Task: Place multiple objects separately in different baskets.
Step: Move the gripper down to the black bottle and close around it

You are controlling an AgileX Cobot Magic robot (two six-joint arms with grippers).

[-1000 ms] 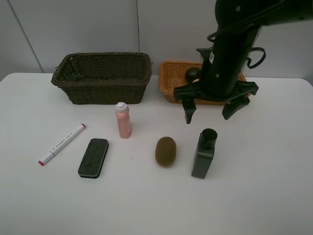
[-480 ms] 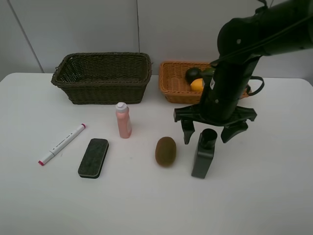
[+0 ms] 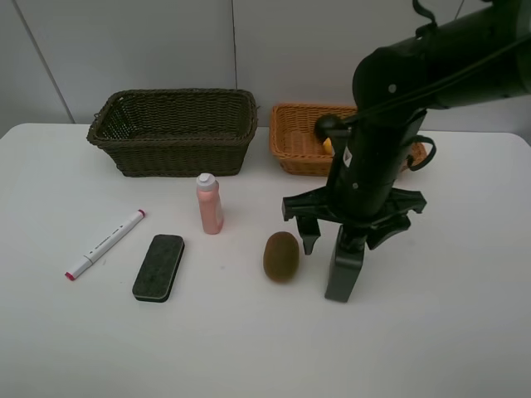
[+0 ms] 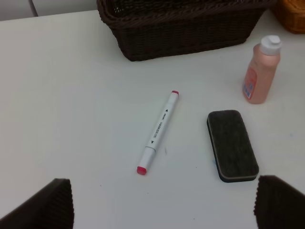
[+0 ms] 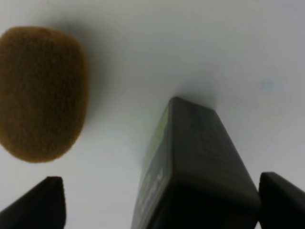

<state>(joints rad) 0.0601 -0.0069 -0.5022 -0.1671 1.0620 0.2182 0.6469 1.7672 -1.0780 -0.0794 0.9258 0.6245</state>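
My right gripper (image 3: 346, 235) is open and hangs over the upright dark green bottle (image 3: 343, 270), one finger on each side of its cap. The right wrist view shows the bottle (image 5: 195, 162) between the two fingertips with a gap on the left side only, and the brown kiwi (image 5: 43, 93) beside it. The kiwi (image 3: 281, 255) lies just left of the bottle. The pink bottle (image 3: 209, 204), white marker (image 3: 105, 244) and black eraser (image 3: 158, 266) sit further left. My left gripper (image 4: 167, 205) is open, held back short of the marker (image 4: 158, 131) and eraser (image 4: 232, 144).
The dark olive-brown basket (image 3: 174, 131) stands at the back left. The orange-tan basket (image 3: 292, 143) stands at the back right, partly hidden by my right arm, with a dark fruit (image 3: 325, 126) showing in it. The table's edges lie well outside the objects.
My right gripper has come forward from the orange-tan basket and down, and now straddles the dark green bottle's top. The left arm and the other objects have not moved.
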